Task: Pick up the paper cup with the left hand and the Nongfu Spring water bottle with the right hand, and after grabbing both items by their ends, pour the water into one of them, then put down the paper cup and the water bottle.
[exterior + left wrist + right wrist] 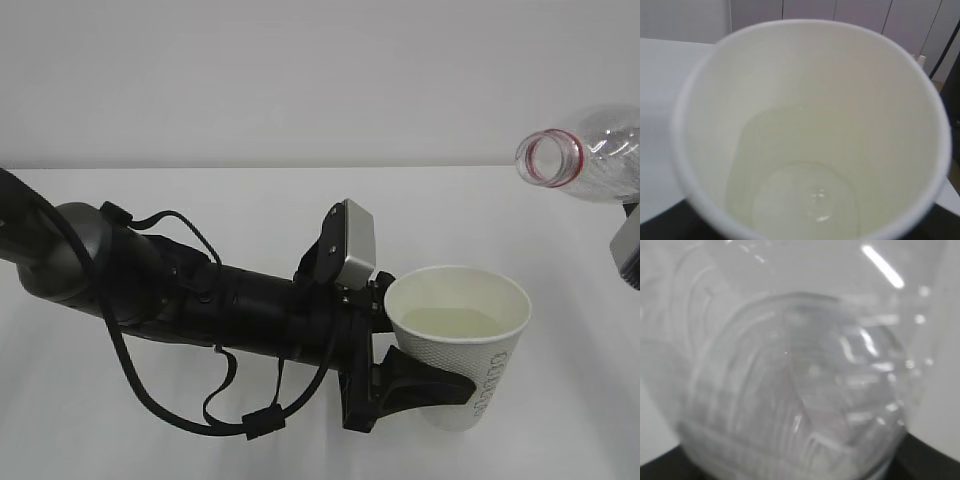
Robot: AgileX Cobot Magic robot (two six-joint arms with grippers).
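The paper cup (462, 340) is white and tapered, with grey-green lettering running up its side and a cream inside. My left hand (405, 385) grasps it: my black fingers (425, 385) wrap round its lower wall, and the cup stands upright near the front of the white tabletop (250, 210); whether its base touches the surface I cannot tell. My left arm lies low and nearly level, reaching in from the left, cables looping under it and a grey box (355, 243) set on top near the wrist.

The Nongfu Spring water bottle (585, 155) is clear ribbed plastic with a red neck ring and no cap. It hangs tilted close to horizontal at the upper right, its open mouth turned left toward the cup, higher than the rim and apart from it. My right hand (628, 245) shows only as a dark and grey edge below it; the bottle's clear base (795, 390) fills my right wrist view, gripped there.

The water (800, 200) lies in the cup, a clear shallow pool, while the bottle looks empty.
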